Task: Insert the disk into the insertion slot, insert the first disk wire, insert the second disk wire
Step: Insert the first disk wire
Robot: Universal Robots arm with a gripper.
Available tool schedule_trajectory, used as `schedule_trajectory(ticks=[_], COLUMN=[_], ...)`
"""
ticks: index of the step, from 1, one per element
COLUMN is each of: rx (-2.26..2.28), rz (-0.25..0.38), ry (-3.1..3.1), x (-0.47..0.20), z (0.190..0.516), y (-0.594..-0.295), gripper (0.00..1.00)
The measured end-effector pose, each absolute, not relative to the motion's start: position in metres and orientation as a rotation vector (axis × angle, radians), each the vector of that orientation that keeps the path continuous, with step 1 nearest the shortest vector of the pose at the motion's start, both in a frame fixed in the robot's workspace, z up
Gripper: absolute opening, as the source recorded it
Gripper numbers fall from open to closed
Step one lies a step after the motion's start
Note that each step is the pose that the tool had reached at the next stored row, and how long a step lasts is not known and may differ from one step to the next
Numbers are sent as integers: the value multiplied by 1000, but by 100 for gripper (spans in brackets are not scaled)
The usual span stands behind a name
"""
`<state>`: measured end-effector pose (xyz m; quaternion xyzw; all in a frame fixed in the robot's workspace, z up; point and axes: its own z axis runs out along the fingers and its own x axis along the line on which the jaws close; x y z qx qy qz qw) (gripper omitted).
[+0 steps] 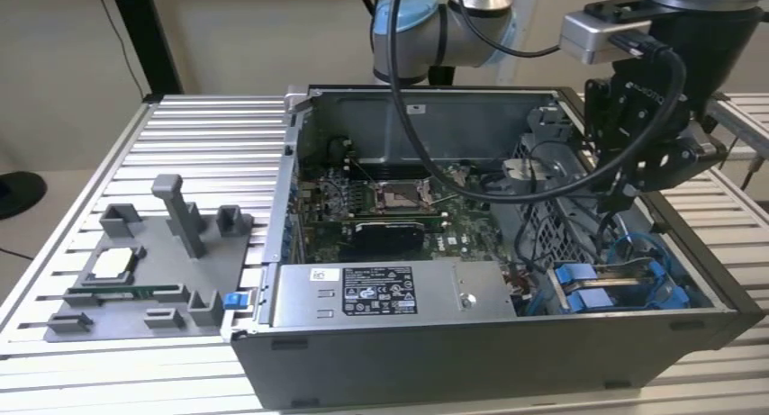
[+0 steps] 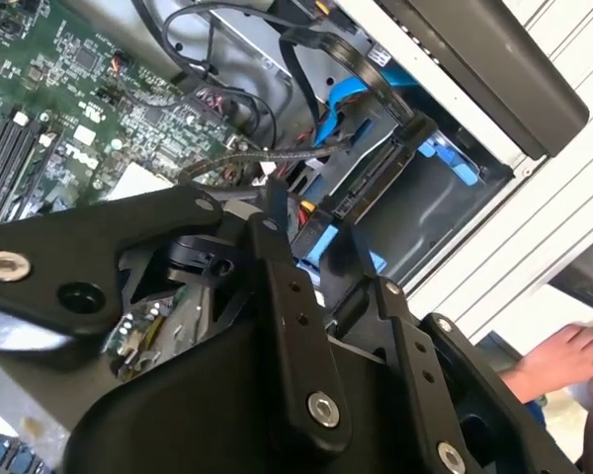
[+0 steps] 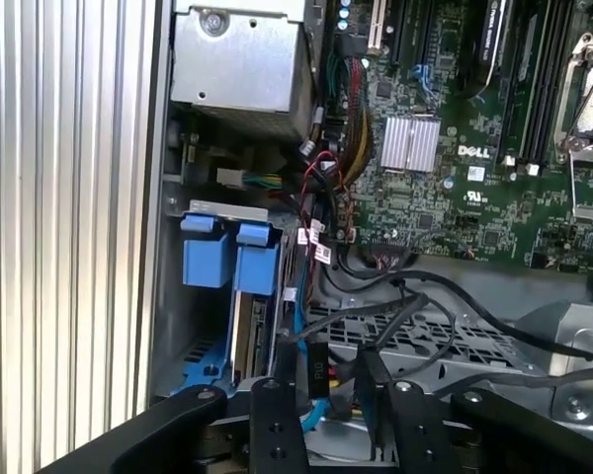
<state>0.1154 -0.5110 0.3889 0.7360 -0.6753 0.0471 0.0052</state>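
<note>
Jaws stand wide open. In the first wrist view the gripper [image 3: 324, 363] shows its two black fingers [image 3: 270, 415] apart, with a black plug [image 3: 316, 373] between them. The plug is close against one finger and a clear gap separates it from the other, so nothing is pinched. Whether the near finger touches the plug cannot be told. At the exterior view's left, a grey fixture [image 1: 157, 271] with upright posts rests on the slatted metal table [image 1: 193, 136]. Just beside it sits the open computer case [image 1: 481, 361]. Along the case's near wall lies the grey power-supply box [image 1: 384, 293], and the green motherboard [image 1: 384, 199] lies behind it. Further toward the exterior view's right, in the case's near corner, is the insertion slot [image 3: 204, 357] with its blue rails. The disk [image 3: 247, 336] is seated in the slot on edge, with blue tabs at its end. The gripper hangs beside the slot, among loose black cables and near the disk's exposed end. In the second wrist view a person's bare foot shows beyond the table's edge.
</note>
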Motion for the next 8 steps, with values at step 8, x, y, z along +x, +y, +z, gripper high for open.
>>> schedule_trajectory(ticks=[8], rx=[2303], rz=[148], ry=[-2116], x=[114], z=[389], y=[-511], gripper=[100])
